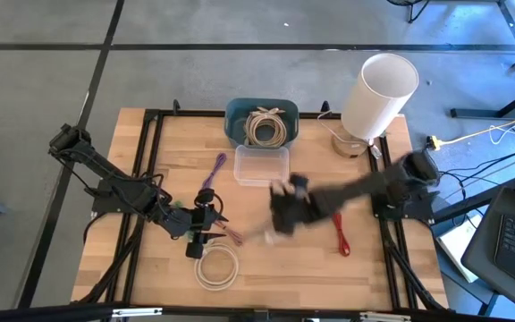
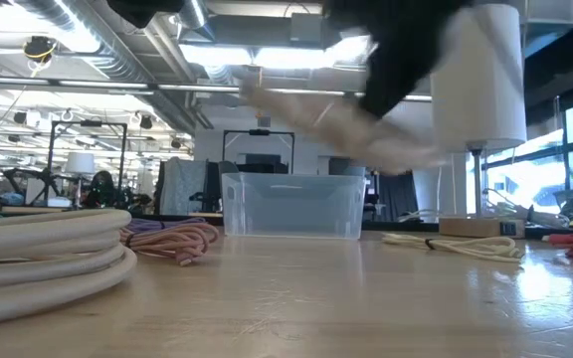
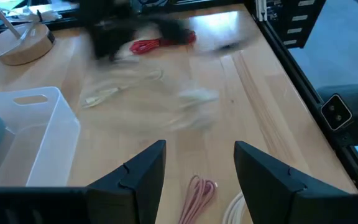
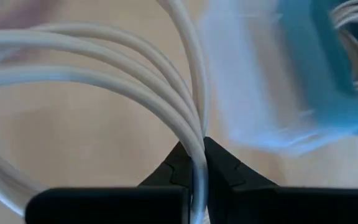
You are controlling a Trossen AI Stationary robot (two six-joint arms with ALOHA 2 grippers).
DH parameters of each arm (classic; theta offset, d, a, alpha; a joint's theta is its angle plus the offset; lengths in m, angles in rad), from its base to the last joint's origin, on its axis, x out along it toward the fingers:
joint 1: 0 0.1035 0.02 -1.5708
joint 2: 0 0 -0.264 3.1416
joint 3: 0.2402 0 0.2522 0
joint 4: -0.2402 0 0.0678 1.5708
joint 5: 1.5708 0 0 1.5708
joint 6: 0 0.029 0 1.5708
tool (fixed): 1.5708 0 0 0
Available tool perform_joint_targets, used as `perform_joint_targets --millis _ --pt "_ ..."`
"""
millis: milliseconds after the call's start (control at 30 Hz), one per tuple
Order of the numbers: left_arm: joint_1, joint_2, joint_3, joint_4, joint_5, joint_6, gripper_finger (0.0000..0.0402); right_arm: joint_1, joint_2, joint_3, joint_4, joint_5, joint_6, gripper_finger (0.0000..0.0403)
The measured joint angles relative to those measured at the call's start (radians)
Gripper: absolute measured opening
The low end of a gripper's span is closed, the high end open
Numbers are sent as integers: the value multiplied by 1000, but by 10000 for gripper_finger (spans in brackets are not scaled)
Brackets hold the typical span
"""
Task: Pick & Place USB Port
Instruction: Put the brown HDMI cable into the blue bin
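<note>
Mid-worktop, our right gripper (image 4: 196, 163) pinches a white cable (image 4: 98, 74) aloft; the clear bin (image 1: 262, 165) lies just toward the far edge, nearer this arm. Our left gripper (image 3: 196, 167) gapes empty near the front-left coil (image 1: 216, 266).

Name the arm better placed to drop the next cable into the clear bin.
Right: its end effector is shut on a white cable, near the clear bin. The left end effector is open, holding nothing.
</note>
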Motion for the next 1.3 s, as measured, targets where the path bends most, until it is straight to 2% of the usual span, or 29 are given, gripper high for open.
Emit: perform_joint_targets --millis 167,300,500,567,700,900,1033,1300 --pt "-3 0 0 -2 3 -10 184 -299 0 88 0 -80 -218 15" --pt "-11 0 0 -8 5 -13 184 -435 0 226 6 -107 -352 15" --pt "2 0 0 8 -17 64 184 -540 -2 433 68 -82 -518 15" --pt "16 0 0 33 -51 99 184 -577 -2 466 103 -122 -554 15" --pt "50 0 0 109 -83 183 184 -673 -2 472 134 -277 -588 15" --pt "113 0 0 176 -69 260 184 -822 74 461 135 -405 -591 15" --pt "169 0 -5 175 -43 280 184 -866 167 461 173 -444 -639 15" --pt "280 0 -58 166 -20 264 184 -892 317 459 166 -438 -690 15"
